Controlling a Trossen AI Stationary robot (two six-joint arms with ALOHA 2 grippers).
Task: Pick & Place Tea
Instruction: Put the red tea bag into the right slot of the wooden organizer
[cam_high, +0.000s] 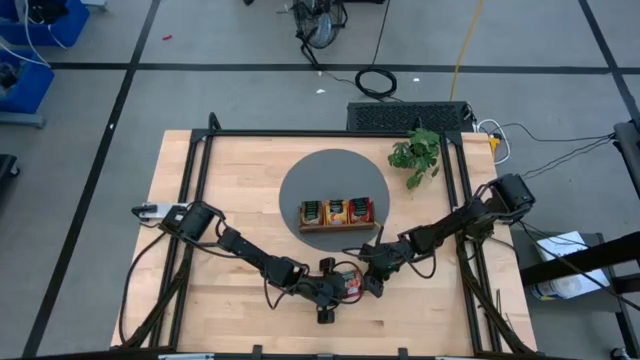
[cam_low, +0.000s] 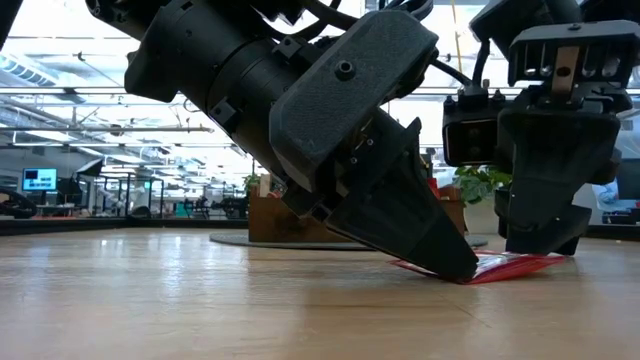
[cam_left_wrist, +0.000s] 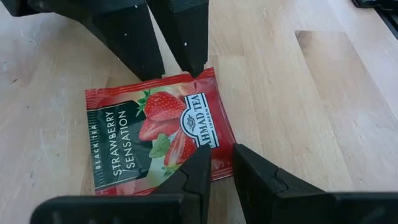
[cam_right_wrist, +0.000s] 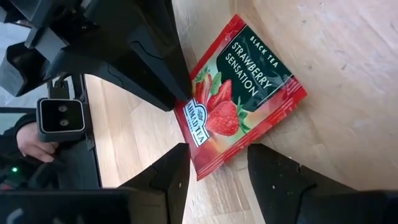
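Near the front edge of the desk (cam_high: 240, 170), both grippers meet over a single red sachet (cam_left_wrist: 158, 134) lying flat on the wood. Its label reads "Strawberry Sensation" and "Black Tea", with strawberries printed beside a dark green panel.

The left gripper (cam_left_wrist: 214, 168) is tilted steeply down, and its two fingers stand close together on the sachet's edge. In the left wrist view one fingertip covers that edge, so the gripper looks closed on the packet, though whether it truly pinches it or only presses it down is hard to tell. In the low view most of the sachet's length shows, lying flat between and under the two grippers' tips.

The right gripper (cam_right_wrist: 214, 165) hovers at the opposite end of the sachet with its fingers spread apart, wider than the packet's corner that shows between them; they do not seem to be touching it. From above, much of the sachet shows between the two grippers.

Farther back, on a round grey mat (cam_high: 300, 185), sits a wooden tray (cam_high: 338, 228) holding rows of tea sachets (cam_high: 337, 209), too small here to count or to read. A small green plant (cam_high: 417, 153) stands just beside the mat. At the edge of the right wrist view, a person's hand (cam_right_wrist: 28, 142) shows beyond the desk, cut off by the frame.
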